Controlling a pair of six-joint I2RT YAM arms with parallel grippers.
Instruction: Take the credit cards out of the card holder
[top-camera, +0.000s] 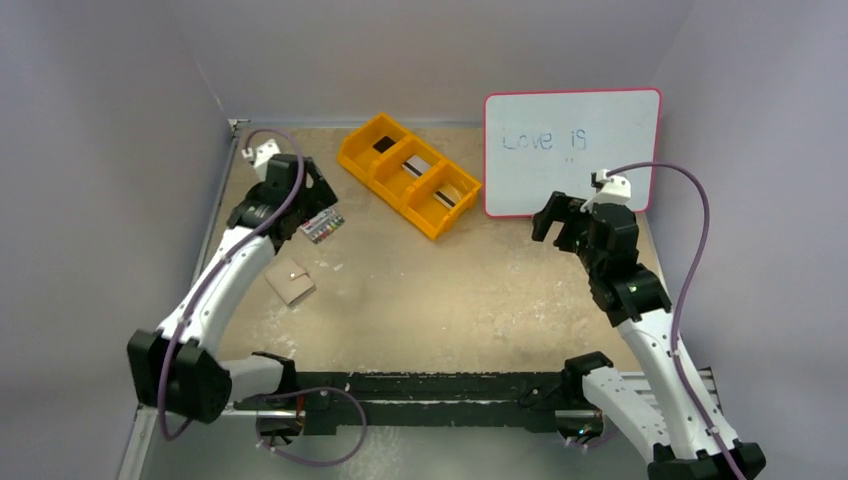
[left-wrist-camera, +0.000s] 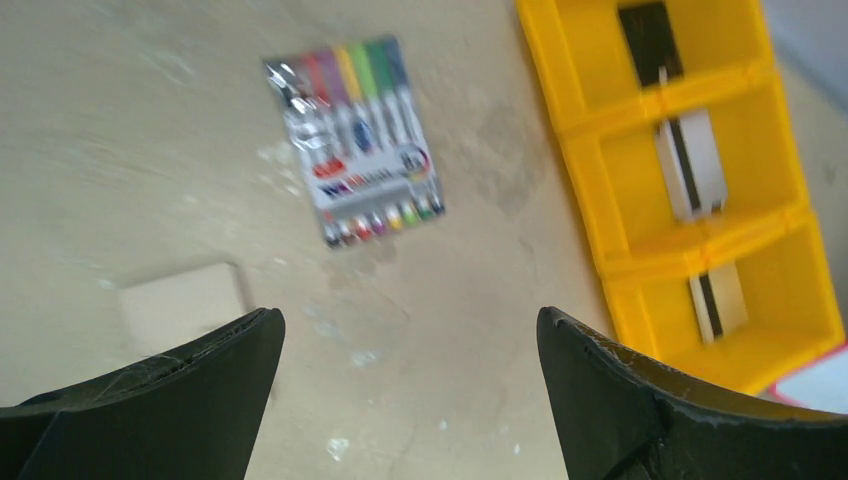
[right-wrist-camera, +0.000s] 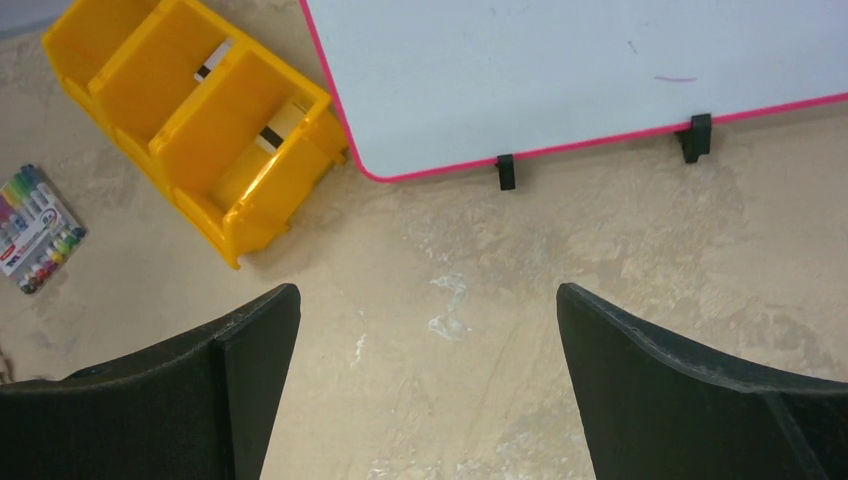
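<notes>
From above, the small flat tan card holder lies closed on the beige counter beside the left arm, untouched. The left gripper merges with its dark wrist.

Left wrist: jaws wide, empty. One finger hides the card holder's lower edge, and the orange three-compartment tray is cut off.

Right wrist: the right gripper is spread wide and empty over bare counter. The pink-rimmed whiteboard runs out of frame.

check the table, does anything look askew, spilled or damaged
Nothing spilled or broken. The orange tray sits diagonal to the table edges, and the marker pack lies tilted too. The tabletop is scuffed with whitish patches. The card holder lies flat and closed.
</notes>
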